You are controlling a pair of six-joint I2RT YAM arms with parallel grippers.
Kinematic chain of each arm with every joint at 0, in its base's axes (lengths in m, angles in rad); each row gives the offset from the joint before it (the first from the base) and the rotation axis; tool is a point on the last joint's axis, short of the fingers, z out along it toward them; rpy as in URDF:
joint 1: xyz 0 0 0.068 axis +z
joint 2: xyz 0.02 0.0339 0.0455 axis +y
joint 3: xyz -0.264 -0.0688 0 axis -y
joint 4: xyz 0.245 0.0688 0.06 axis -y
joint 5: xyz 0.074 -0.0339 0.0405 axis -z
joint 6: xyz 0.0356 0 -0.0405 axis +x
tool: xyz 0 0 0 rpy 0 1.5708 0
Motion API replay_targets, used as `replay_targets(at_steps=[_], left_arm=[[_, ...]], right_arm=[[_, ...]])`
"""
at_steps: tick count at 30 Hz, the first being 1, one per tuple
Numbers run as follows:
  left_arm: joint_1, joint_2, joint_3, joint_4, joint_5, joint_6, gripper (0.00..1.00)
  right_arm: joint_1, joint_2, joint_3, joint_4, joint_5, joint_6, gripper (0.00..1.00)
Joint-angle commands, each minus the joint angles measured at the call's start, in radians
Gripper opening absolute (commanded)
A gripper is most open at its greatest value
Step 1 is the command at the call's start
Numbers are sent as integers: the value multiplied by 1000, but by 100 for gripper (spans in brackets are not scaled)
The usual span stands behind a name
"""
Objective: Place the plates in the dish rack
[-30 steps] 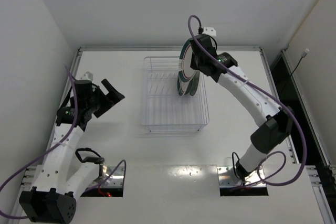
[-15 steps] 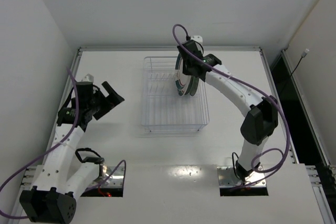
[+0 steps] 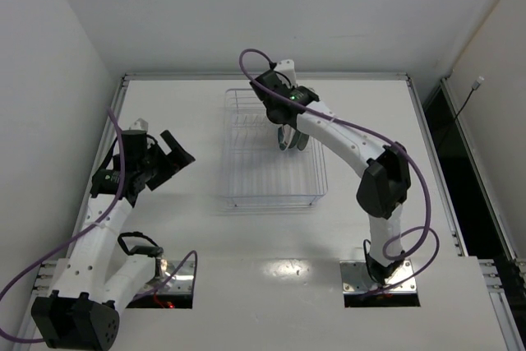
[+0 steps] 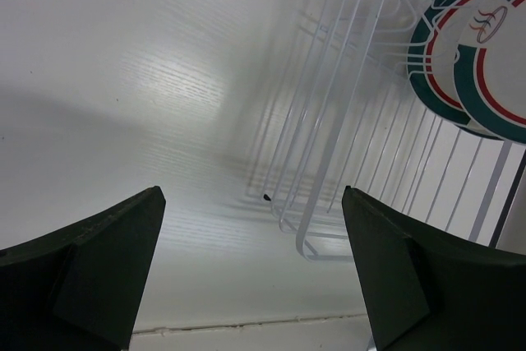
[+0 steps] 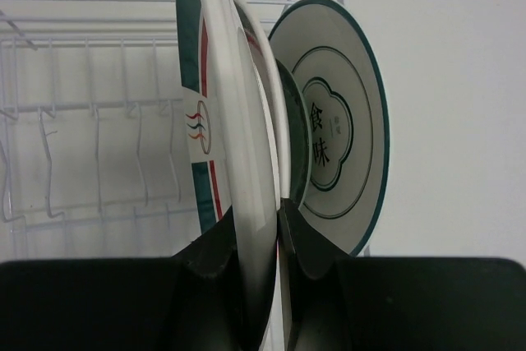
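Note:
The clear dish rack [image 3: 271, 177] stands at the table's middle back. My right gripper [image 3: 283, 119] is over its right part, shut on the rim of a large white plate with green and red bands [image 5: 234, 121], held upright and edge-on among the tines [image 5: 90, 113]. Close behind it stand other plates, one white with a green rim and dark characters [image 5: 333, 133]. The plates show as a small cluster under the gripper [image 3: 292, 139]. My left gripper [image 3: 171, 156] is open and empty, left of the rack; its view shows the rack [image 4: 329, 129] and two banded plates [image 4: 472, 55].
Bare white tabletop [image 3: 181, 219] surrounds the rack. White walls stand at the back and left. The table's raised rim [image 3: 123, 88] runs along the far and side edges. A dark gap [image 3: 448, 121] lies beyond the right edge.
My right arm has swung left over the rack and brought the held plate down among the tines beside the other plates. The left arm has hardly moved.

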Motion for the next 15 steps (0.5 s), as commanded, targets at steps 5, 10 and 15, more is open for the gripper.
replay_targets(at_steps=[5, 10, 15], left_arm=[[10, -4, 2, 3, -6, 18, 88], [10, -4, 2, -7, -15, 18, 88], [10, -4, 2, -7, -5, 18, 88]], right_arm=[[6, 23, -13, -15, 12, 27, 0], [6, 55, -13, -15, -81, 64, 1], [6, 65, -4, -5, -128, 74, 13]])
